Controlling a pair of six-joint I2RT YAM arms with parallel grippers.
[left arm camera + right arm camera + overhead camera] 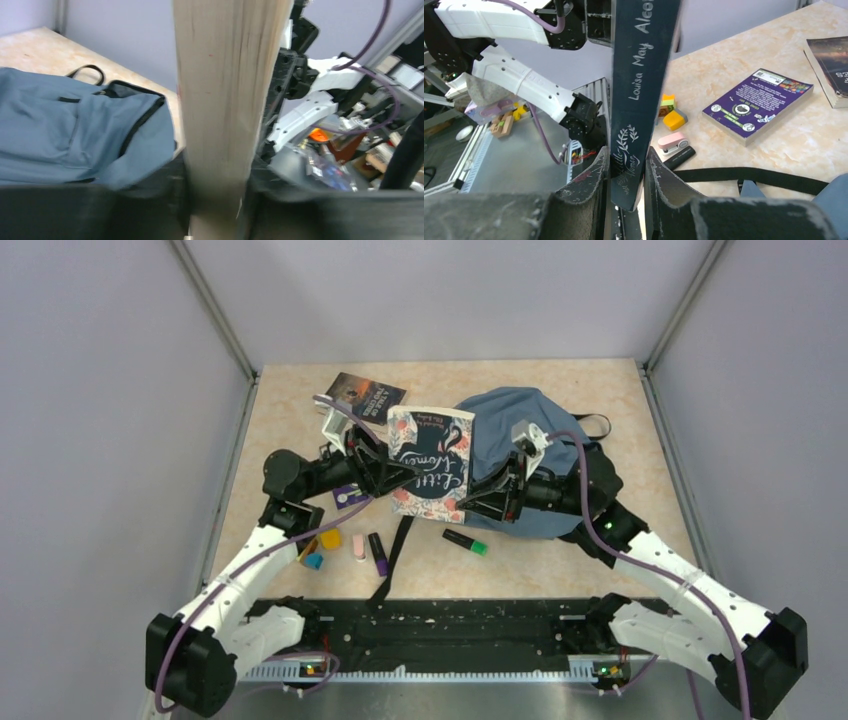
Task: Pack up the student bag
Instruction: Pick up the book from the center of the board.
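A "Little Women" book [430, 465] with a dark floral cover hangs above the table, held between both arms. My left gripper [395, 472] grips its left edge. In the left wrist view the book's pale page edge [225, 90] fills the gap of that gripper [217, 200], a finger tight on each side. My right gripper [468, 502] is shut on the lower right corner; the dark spine [636, 90] sits clamped in the same gripper [626, 175]. The slate-blue student bag [515, 412] lies behind and under the book, its zipper line showing on the bag [65, 135].
A dark book [365, 395] lies at the back left and a purple booklet [756, 105] under the left arm. A green highlighter [466, 541], purple marker [378, 553], pink stapler [672, 142] and yellow block [330, 538] lie near the front. A black strap [395, 560] trails forward.
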